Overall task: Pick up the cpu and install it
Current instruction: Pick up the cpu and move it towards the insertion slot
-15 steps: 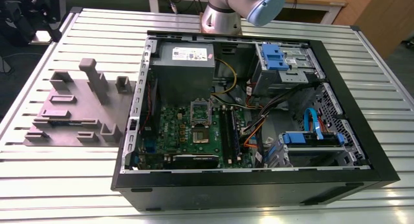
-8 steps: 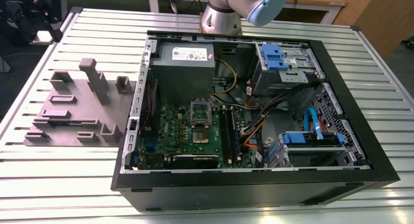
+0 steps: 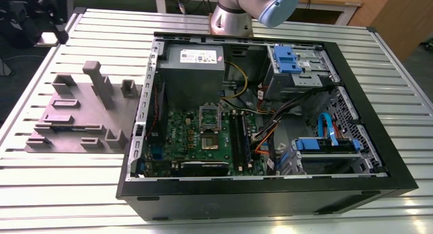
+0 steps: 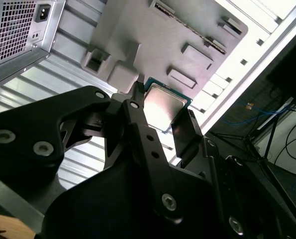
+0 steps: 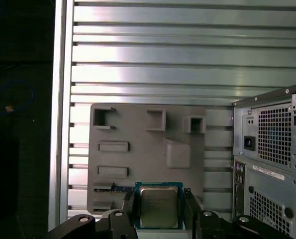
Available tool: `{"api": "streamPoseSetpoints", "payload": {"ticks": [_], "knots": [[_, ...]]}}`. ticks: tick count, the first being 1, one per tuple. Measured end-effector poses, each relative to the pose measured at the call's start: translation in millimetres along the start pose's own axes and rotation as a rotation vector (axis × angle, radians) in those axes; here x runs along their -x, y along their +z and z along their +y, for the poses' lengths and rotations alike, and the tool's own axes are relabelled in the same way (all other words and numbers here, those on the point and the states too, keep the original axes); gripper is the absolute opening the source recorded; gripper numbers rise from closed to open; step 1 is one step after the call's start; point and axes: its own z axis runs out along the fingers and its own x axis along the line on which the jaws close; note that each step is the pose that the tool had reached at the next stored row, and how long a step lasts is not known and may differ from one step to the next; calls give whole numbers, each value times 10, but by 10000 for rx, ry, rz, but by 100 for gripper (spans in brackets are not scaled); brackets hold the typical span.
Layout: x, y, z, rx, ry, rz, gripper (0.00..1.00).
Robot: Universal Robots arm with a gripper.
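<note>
Bright light glares white off the slatted table (image 5: 187, 40) in both wrist views and gleams on the cpu (image 4: 162, 105) lid. In the exterior view the computer case (image 3: 399, 178) interior lies dim

Arm (image 3: 230, 16): silver-grey metal tube, round in section.
Joint cap (image 3: 277, 8): pale blue, smooth, domed.
Gripper (image 4: 162, 107): matte black in both wrist views (image 5: 157, 199), built of angular plates and linkages.
Fingers (image 4: 138, 129): narrow black bars, one with a row of small holes.
Screws (image 4: 168, 201): round silver heads set in the black plates.
Finish: possibly coated metal; hard to tell.
</note>
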Motion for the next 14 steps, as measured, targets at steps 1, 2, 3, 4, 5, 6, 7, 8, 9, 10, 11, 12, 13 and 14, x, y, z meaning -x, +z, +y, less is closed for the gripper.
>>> {"api": "streamPoseSetpoints", "payload": {"ticks": [1, 2, 3, 4, 5, 6, 7, 8, 9, 10, 11, 12, 13, 14], "knots": [[6, 0, 0, -1, 0, 0, 47], [14, 0, 0, 0, 0, 0, 47], [27, 0, 0, -1, -1, 1, 47], [40, 0, 0, 0, 0, 0, 47], [52, 0, 0, 0, 0, 0, 47], [64, 0, 0, 0, 0, 1, 47], [75, 0, -1, 0, -1, 0, 47], [86, 0, -1, 0, 0, 0, 47], [98, 0, -1, 0, 0, 1, 47], [122, 0, -1, 0, 0, 0, 47], [138, 0, -1, 0, -1, 0, 47], [142, 0, -1, 0, 0, 0, 47], [148, 0, -2, -1, 0, 0, 47], [152, 0, -2, 0, 0, 0, 47]]}}
